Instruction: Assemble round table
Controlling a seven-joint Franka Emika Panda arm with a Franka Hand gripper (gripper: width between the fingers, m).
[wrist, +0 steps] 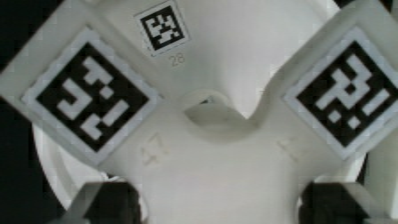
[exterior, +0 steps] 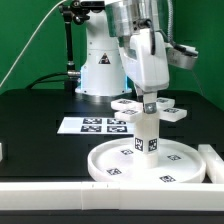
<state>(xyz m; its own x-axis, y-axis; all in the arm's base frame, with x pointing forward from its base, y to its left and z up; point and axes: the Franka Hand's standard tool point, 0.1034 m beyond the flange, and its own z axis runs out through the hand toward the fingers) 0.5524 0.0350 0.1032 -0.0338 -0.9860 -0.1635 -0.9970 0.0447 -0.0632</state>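
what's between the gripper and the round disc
In the exterior view, the cross-shaped foot at the gripper and the short upright leg beneath it, which stands on the disc.

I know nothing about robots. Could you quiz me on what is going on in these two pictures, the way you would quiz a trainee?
1. True or false: the short leg stands upright on the round disc.
2. What sits on top of the leg, right under the gripper?
A. a screwdriver
B. the cross-shaped foot piece
C. nothing
3. In the exterior view, where does the marker board lie compared with the disc?

Key
1. True.
2. B.
3. Behind the disc, towards the exterior view's left, flat on the black table.
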